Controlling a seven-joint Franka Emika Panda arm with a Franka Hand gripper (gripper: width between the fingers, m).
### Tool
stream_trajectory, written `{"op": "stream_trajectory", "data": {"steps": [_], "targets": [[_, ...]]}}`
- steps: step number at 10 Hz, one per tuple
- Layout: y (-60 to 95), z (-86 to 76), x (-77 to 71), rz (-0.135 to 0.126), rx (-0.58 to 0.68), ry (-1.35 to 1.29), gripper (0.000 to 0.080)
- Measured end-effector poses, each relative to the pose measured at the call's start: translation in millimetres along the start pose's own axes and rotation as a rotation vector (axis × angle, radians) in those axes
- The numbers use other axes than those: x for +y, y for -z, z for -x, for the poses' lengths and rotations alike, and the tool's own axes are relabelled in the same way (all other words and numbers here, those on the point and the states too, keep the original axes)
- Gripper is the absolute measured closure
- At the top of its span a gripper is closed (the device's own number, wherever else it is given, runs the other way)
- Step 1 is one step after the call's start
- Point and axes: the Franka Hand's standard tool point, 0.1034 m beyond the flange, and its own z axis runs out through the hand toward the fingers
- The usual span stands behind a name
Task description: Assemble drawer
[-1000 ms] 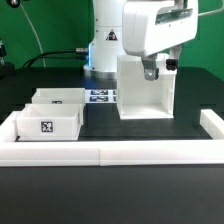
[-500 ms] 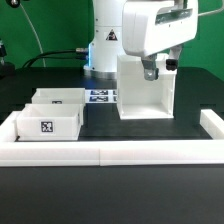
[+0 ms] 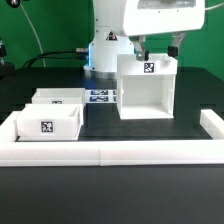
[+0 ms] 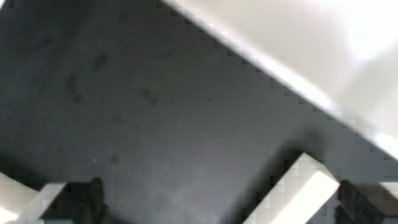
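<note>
The drawer's big open-fronted box housing (image 3: 147, 90) stands upright on the black table, right of centre in the exterior view, with a square tag on its upper front face. The two small open-top trays (image 3: 47, 122) (image 3: 60, 97) sit one behind the other at the exterior view's left. My gripper (image 3: 158, 46) hangs in front of the housing, open and empty, both fingers over the table. In the wrist view the gripper (image 4: 217, 205) looks down at dark table, with blurred white surfaces (image 4: 317, 185) between the spread fingers and beyond; I cannot tell which part they are.
The long low white border wall (image 3: 110, 152) runs along the front and both sides of the table. The marker board (image 3: 100, 97) lies flat between the trays and the housing. The robot's base (image 3: 100, 45) stands behind.
The gripper was in front of the housing's upper part, covering its tag. It has risen, fingers apart, and the tag now shows. The housing and trays have not moved.
</note>
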Motion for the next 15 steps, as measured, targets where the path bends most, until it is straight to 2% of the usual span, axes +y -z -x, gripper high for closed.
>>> {"op": "stream_trajectory", "data": {"steps": [5,6,8,10,11,12,15], "targets": [[-2.9,1.6,0.2,-0.005,-0.004,-0.021,0.015],[-0.8,9.8,-5.2,-0.008,-0.007,-0.135,0.015],[-1.6,22.8,-26.0,-0.013,-0.041,-0.282,0.015],[-0.2,27.6,-40.1,-0.029,-0.076,-0.35,0.015],[-1.1,31.7,-46.8,-0.054,-0.083,-0.377,0.015],[-0.9,34.0,-48.4,-0.075,-0.087,-0.402,0.015],[-1.8,34.0,-48.2,-0.074,-0.089,-0.401,0.015]]}}
